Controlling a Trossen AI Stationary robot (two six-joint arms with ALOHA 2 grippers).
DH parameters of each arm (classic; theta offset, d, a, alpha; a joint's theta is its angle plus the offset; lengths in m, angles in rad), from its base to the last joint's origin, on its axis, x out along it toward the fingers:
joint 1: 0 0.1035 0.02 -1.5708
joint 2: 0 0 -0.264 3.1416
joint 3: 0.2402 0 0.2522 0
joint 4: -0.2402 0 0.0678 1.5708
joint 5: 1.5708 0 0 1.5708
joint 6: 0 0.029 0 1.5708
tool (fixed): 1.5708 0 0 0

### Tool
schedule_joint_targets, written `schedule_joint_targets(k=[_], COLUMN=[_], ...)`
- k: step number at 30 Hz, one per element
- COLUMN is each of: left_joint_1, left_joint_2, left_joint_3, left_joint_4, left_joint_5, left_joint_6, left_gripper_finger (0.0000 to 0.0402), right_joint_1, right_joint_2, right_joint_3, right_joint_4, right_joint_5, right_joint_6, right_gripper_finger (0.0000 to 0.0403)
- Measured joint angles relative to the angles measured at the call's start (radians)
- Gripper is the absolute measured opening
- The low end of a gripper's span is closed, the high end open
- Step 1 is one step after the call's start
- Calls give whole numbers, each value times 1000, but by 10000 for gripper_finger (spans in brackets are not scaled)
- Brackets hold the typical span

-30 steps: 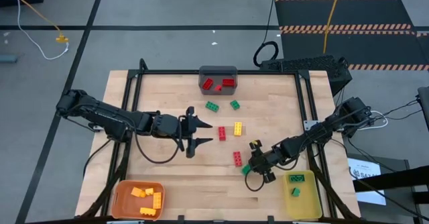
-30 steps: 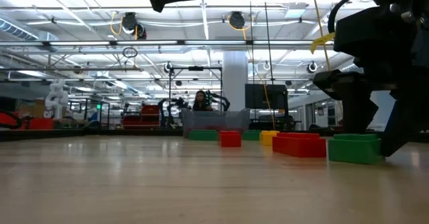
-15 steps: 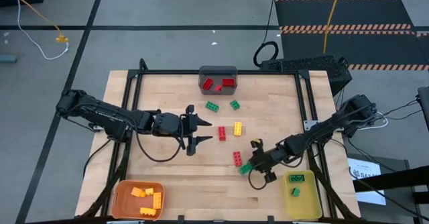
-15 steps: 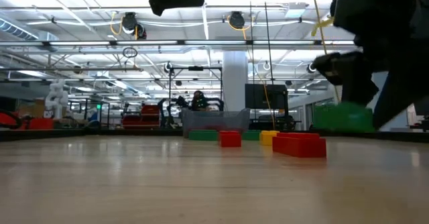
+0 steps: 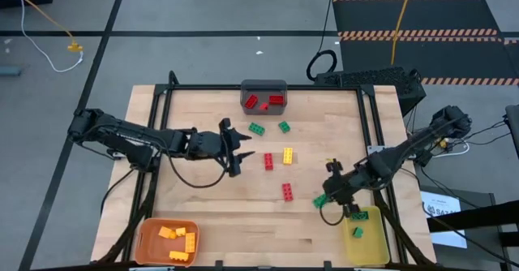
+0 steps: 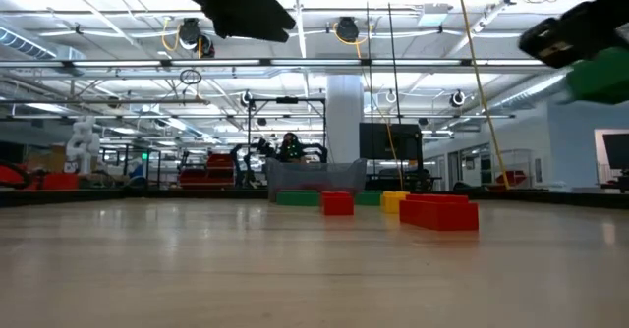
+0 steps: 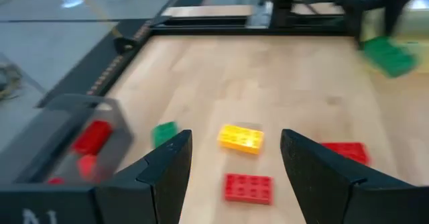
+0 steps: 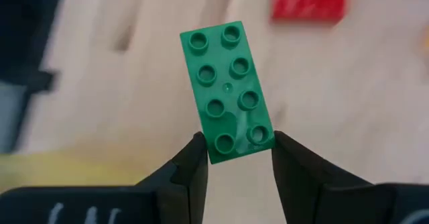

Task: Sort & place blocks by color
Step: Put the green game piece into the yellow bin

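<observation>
In the high view, the gray bin (image 5: 264, 93) holds red blocks, the orange bin (image 5: 167, 241) holds yellow blocks, and the yellow bin (image 5: 366, 234) holds two green blocks; loose blocks (image 5: 276, 159) lie mid-desk (image 5: 195, 202). In the left wrist view, the left gripper (image 7: 231, 158) hovers spread and empty over bare desk, short of the red and yellow blocks (image 7: 240, 138). In the right wrist view, the right gripper (image 8: 238, 158) pinches a green block (image 8: 227, 91) by one end, clear of the desk, just beside the yellow bin.

I am finding no text I can read in any view. I am seeing pale marks on the left wrist housing (image 7: 33, 216) and the right wrist housing (image 8: 74, 214), but they are too blurred to make out.
</observation>
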Motion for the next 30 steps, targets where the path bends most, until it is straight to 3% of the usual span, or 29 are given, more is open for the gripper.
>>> schedule_joint_targets(k=[6, 9, 12, 21, 30], left_joint_1=[29, 48, 68, 115, 117], left_joint_2=[0, 0, 0, 26, 44], left_joint_3=[0, 0, 0, 2, 1], left_joint_4=[109, 141, 119, -36, -70], left_joint_5=[-28, -103, -144, -143, -130], left_joint_6=[11, 0, -31, -178, -178], left_gripper_finger=[227, 227, 227, 227, 227], right_joint_1=[48, 89, 138, 264, 325], right_joint_2=[-27, -27, -27, 1, 15], right_joint_3=[25, 25, 25, 11, -53], right_joint_4=[-131, -177, -188, -191, -198], right_joint_5=[-245, -333, -359, -365, -417], right_joint_6=[253, 367, 457, 672, 831], right_gripper_finger=[119, 119, 119, 122, 161])
